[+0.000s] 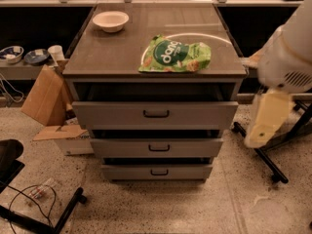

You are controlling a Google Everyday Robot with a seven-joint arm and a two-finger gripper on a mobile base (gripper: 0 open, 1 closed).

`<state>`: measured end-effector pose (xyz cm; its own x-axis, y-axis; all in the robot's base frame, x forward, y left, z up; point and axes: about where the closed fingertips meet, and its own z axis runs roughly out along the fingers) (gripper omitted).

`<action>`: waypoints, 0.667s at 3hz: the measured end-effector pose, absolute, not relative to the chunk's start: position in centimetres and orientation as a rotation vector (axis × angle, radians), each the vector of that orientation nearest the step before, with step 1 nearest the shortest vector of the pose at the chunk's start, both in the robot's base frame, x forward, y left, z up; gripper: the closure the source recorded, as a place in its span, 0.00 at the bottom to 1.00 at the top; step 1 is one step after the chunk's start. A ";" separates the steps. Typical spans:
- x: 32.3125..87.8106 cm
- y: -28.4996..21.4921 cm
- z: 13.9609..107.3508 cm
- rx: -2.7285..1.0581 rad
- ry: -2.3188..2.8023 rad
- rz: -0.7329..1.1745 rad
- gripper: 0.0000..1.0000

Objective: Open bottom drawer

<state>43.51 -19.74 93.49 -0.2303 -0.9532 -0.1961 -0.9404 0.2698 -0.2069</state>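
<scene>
The bottom drawer (157,172) is the lowest and smallest-looking of three grey fronts on the cabinet, with a small dark bar handle (159,172) at its centre. Its front sits just behind the middle drawer's front (157,147), with a dark gap above it. My gripper (265,123), a pale yellow piece under the white arm (287,57), hangs at the right of the cabinet, level with the top drawer (155,114). It is well above and to the right of the bottom drawer and touches nothing.
A green snack bag (175,56) and a white bowl (110,20) lie on the cabinet top (97,57). A cardboard box (46,99) leans at the left. A black stand leg (265,160) crosses the floor at right, and cables (34,196) lie at lower left.
</scene>
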 end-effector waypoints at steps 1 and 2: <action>42.5 -17.1 87.1 -1.743 2.275 0.013 0.00; 41.2 -15.4 79.6 -1.737 2.323 0.061 0.00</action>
